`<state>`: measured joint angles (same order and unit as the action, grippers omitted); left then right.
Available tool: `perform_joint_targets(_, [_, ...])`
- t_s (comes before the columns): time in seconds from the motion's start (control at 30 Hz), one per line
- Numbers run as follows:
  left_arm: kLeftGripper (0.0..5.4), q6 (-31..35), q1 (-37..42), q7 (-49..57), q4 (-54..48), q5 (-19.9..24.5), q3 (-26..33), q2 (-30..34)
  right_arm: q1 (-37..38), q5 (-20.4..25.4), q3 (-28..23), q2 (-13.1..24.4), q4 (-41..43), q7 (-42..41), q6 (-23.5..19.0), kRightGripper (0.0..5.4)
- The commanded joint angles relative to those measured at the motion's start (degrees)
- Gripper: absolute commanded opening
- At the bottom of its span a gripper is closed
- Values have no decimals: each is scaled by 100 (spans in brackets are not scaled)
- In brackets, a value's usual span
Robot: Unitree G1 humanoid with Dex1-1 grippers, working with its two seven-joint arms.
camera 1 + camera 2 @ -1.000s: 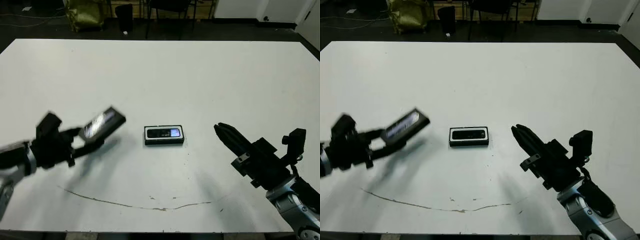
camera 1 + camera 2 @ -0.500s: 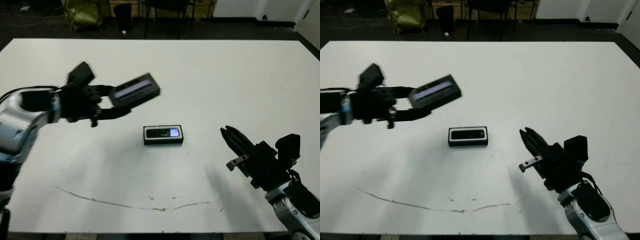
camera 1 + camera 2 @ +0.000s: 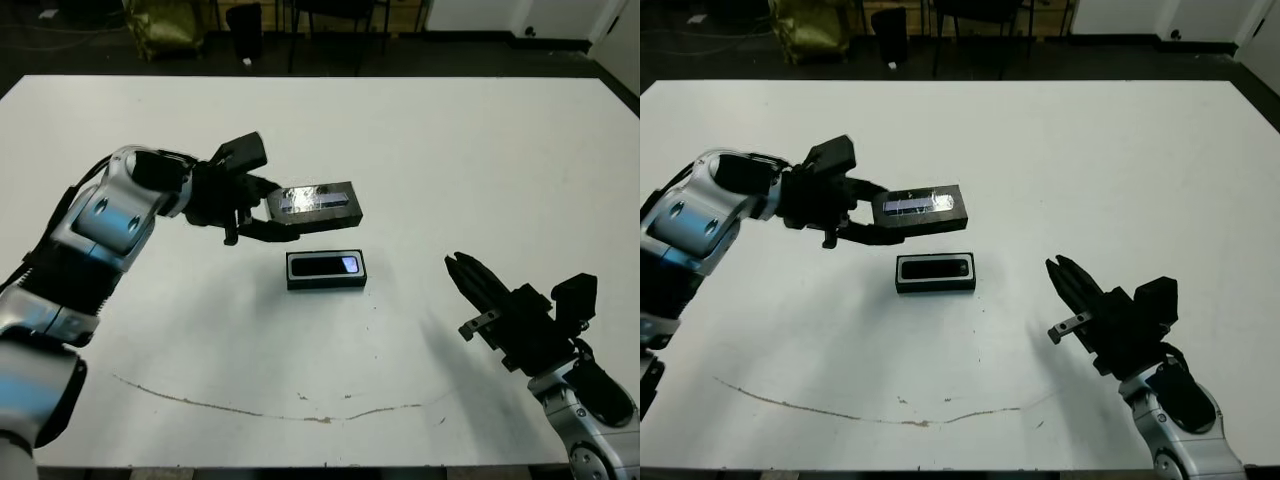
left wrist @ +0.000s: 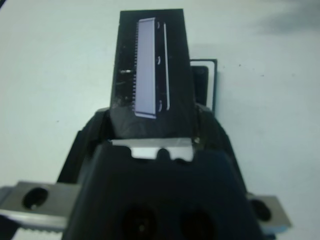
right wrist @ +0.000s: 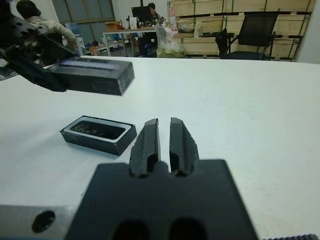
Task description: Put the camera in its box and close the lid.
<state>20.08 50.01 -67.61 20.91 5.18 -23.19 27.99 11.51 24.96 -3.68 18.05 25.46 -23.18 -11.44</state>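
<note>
While my left gripper point(image 3: 262, 215) pinches the black rectangular lid with its glossy grey strip point(image 3: 318, 201) aloft, just beyond the shallow white-lined black box point(image 3: 327, 270), the flat black camera point(image 3: 326, 265) lies inside it at mid-table. My right gripper point(image 3: 468, 279), fingers pressed together, idles to the right. From the left wrist, the lid hides most of the box, so a skewed descent might catch a rim. From the right wrist, the lid seems level, though blurred.
</note>
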Motion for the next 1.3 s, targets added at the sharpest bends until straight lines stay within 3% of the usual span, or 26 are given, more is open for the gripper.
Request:
perform_joint_targets(0.03, [225, -214, 152, -124, 364, -201, -79, -152, 42, -85, 8, 25, -2, 35, -140, 0])
perform_joint_targets(0.27, [225, -592, 384, -517, 904, -402, -129, -415, 69, -155, 6, 3, 122, 128, -283, 0])
perform_joint_targets(0.7, [225, -348, 388, -1535, 1566, -326, -86, -665, 87, -364, 36, -37, 136, 136, -235, 0])
perform_joint_targets(1.3, [225, -776, 113, -1053, 1644, -765, -158, -789, 101, -378, 29, -93, 19, 40, -99, 0])
